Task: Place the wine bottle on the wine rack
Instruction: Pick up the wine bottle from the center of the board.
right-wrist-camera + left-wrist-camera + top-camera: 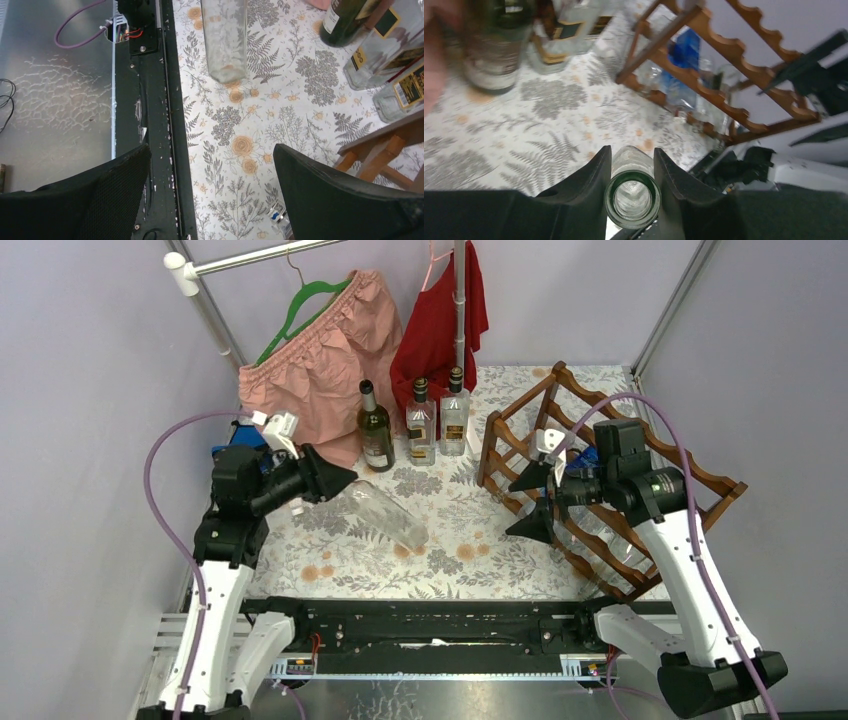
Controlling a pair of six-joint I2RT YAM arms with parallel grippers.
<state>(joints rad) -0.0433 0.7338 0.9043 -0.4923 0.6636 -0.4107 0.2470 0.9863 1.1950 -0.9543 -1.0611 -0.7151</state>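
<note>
Left claw [631, 156]: clamped on the clear bottle [390, 512] at its neck.
Bottle: sideways over the worktop [340, 562], apart from the rack [729, 50].
Right claw [528, 502]: wide open, empty, beside the rack.
Advice: carry level; seat base-first in a free cradle.

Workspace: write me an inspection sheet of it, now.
Surface: floral cloth, lying flat.
Job's things: clear wine bottle on its side, not racked; wine rack at right.
Clutter: three upright bottles at the back.
Hands: left hand shut on the bottle's neck; right hand open, holding nothing, beside the rack.
Cables: purple cables loop over both arms.
Surroundings: pink shorts and red garment hang from a rail; lilac walls.
</note>
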